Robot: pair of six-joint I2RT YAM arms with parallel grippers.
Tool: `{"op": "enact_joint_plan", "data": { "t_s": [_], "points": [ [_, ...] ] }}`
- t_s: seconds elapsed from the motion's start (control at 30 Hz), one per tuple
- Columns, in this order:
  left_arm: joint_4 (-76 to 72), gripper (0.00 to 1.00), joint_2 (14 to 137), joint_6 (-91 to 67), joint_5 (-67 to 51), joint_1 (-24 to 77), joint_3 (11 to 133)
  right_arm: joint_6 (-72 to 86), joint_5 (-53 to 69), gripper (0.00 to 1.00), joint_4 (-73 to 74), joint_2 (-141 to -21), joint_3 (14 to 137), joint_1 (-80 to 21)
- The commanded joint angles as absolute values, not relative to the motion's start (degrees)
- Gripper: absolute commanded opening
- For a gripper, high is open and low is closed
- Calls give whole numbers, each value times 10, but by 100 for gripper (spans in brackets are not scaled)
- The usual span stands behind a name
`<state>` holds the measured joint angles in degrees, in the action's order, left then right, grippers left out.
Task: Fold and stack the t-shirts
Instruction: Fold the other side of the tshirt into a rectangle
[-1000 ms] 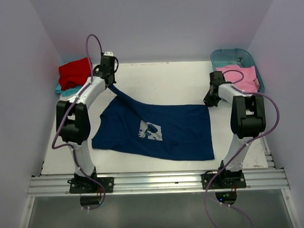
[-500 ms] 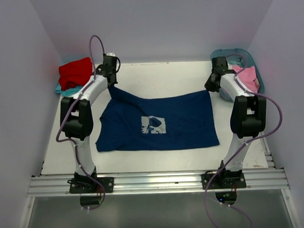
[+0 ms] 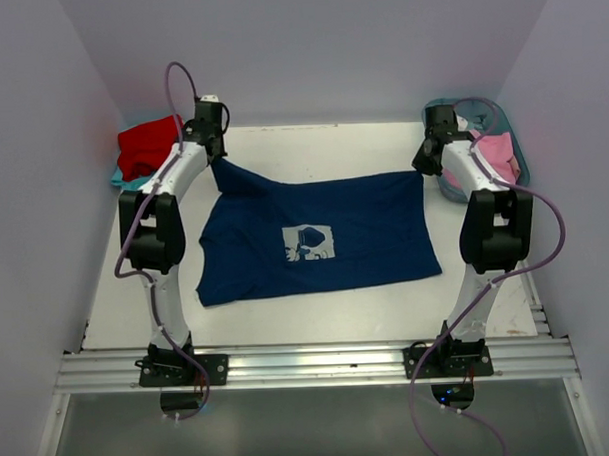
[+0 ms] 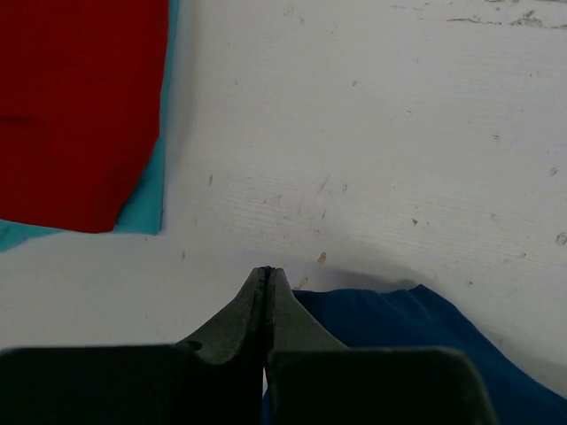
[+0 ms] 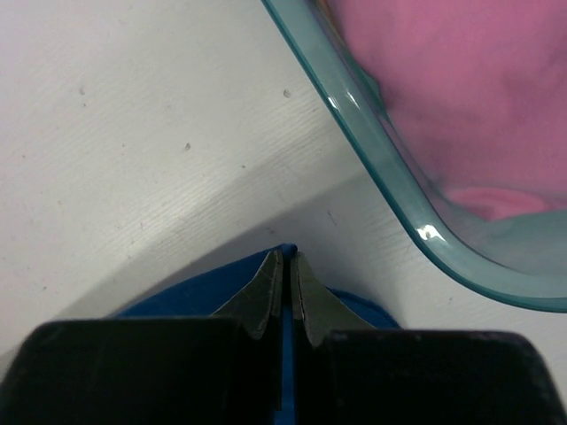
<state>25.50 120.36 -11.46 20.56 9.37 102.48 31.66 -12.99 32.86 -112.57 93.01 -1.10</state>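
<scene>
Left gripper (image 4: pixel 267 273) pinched shut on navy t-shirt (image 3: pixel 370 236) far-left corner; right gripper (image 5: pixel 285 257) pinched on far-right corner; cloth spread between them, toward the bases.

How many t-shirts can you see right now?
4: navy t-shirt spread mid-table; red t-shirt far left atop a teal t-shirt; pink t-shirt in the tub far right. More may lie hidden beneath.

1. Overhead: bright, even, diffuse light; only faint shadows on the white table (image 3: pixel 322 152).
2. Right wrist: small glare on the tub (image 5: pixel 428 233) rim.
3. Left tool (image 4: pixel 267 276) and right tool (image 5: pixel 285 261) blur at the bottom edges.
</scene>
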Motion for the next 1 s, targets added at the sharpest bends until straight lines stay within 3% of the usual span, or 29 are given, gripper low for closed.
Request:
{"op": "enact_joint_plan", "data": {
  "t_s": [0.0, 0.97],
  "points": [
    [249, 0, 1201, -127, 188, 84, 1038, 301, -157, 0, 320, -1110, 914, -11],
    [279, 0, 915, -200, 170, 119, 666, 316, -193, 0, 298, -957, 700, -11]
  ]
}}
